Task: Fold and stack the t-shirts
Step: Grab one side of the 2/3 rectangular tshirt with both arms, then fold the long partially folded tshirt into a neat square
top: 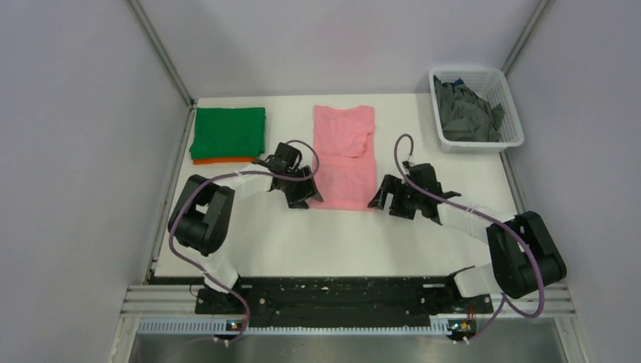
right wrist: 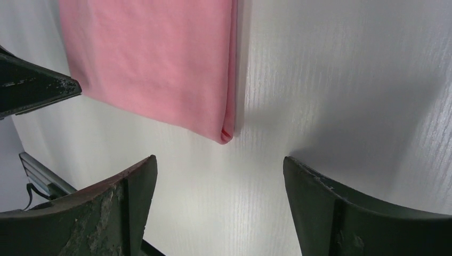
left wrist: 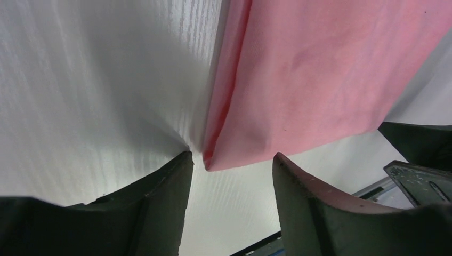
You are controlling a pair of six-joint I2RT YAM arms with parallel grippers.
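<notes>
The light pink t-shirt (top: 345, 155) lies flat in the table's middle, its sides folded in to a long strip. My left gripper (top: 308, 198) is open at its near left corner (left wrist: 210, 160); the corner lies between the fingertips, not pinched. My right gripper (top: 382, 203) is open at the near right corner (right wrist: 226, 136), just short of it. A folded green t-shirt (top: 228, 132) lies on a folded orange t-shirt (top: 223, 160) at the back left. Dark grey t-shirts (top: 465, 113) are heaped in the basket.
The white lattice basket (top: 514, 128) stands at the back right corner. Grey walls close the table on the left, back and right. A black rail (top: 325, 295) runs along the near edge.
</notes>
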